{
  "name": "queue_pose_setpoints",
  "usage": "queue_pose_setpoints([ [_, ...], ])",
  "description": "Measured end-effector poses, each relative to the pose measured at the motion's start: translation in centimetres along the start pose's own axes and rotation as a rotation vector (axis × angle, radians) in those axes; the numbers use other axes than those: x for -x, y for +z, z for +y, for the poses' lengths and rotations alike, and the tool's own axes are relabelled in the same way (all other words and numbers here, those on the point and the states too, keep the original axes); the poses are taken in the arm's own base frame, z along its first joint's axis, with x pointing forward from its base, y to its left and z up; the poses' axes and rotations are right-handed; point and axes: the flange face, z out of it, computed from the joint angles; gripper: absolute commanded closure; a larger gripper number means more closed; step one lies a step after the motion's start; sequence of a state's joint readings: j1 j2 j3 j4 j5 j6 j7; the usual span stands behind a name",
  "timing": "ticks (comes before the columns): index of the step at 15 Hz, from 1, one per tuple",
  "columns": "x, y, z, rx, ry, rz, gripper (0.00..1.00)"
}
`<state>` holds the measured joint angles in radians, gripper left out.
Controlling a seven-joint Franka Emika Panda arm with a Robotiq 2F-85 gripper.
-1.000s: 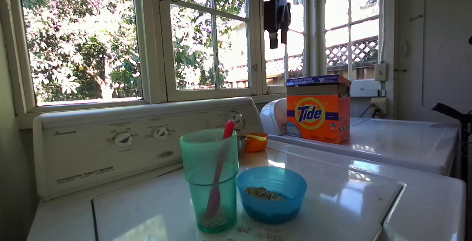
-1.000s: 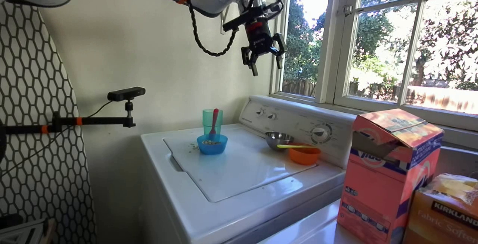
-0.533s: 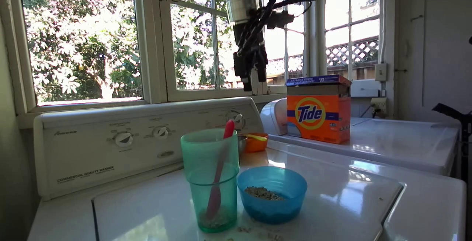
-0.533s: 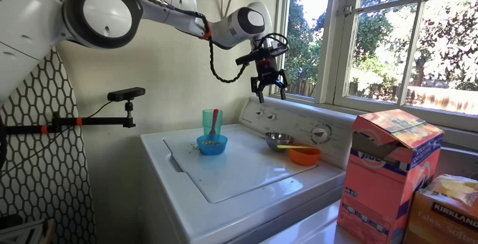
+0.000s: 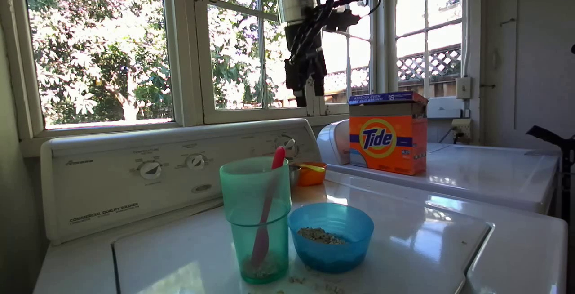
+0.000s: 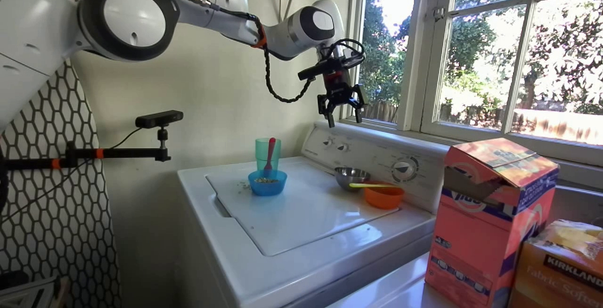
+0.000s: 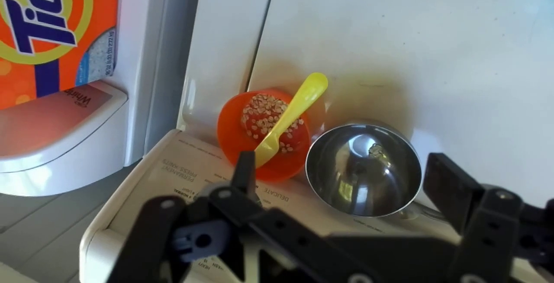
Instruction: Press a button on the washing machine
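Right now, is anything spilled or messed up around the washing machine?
Yes. In an exterior view, loose flakes lie on the washing machine just outside the blue bowl, so they look spilled. The Tide box has a gap under its lid, so it doesn't seem properly shut.

Open air below the tool [image 6: 345,119]; steel bowl [image 6: 349,179] and orange bowl [image 6: 384,199] (side by side) crowd the panel [image 6: 372,155].
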<state>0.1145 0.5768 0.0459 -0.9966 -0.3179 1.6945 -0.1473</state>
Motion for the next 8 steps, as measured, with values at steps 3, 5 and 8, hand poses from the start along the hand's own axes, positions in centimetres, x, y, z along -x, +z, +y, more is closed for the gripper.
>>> queue_pose_setpoints([
  [3, -1.4, 2.2, -0.5, -0.004, -0.001, -0.004, 0.0],
  [5, -2.7, 4.9, -1.0, -0.001, 0.007, -0.014, 0.0],
  [8, -4.3, 8.2, -2.1, 0.009, 0.027, -0.025, 0.0],
])
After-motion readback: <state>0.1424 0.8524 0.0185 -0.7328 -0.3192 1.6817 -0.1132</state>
